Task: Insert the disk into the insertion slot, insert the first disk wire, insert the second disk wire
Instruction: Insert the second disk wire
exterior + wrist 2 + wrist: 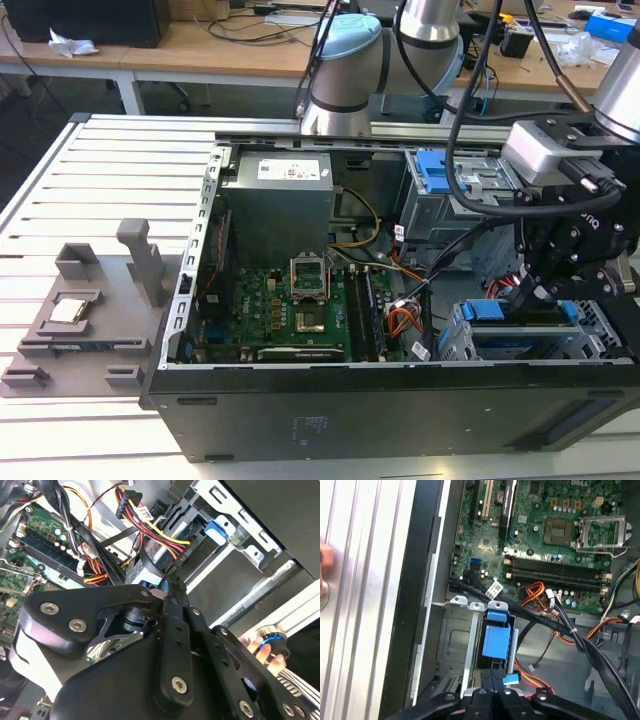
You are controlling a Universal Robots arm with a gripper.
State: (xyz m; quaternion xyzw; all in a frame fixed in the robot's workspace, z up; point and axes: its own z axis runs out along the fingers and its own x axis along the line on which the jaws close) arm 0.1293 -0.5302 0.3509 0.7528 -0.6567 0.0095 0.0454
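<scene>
The open computer case lies on its side on a slatted metal worktop, with its green motherboard facing up. In the exterior view, the black gripper reaches down into the case at about three o'clock from the motherboard, just above the silver perforated drive cage that forms the insertion slot.

The disk sits in that slot, its bright blue carrier showing along the cage's upper edge, and a blue end tab stands out clearly in the first wrist view, framed by the cage's sheet-metal walls. In that same view the gripper has its jaws drawn close together just beside a small blue part of the disk's carrier. Whether they actually pinch it cannot be told for sure.

Red, yellow and black wires run across the case floor towards the disk in the second wrist view, where the black fingers meet near the disk's end.

A taller grey cage with a blue latch plate stands at about twelve o'clock from the slot. A grey fixture tray rests on the worktop at nine o'clock from the case.
</scene>
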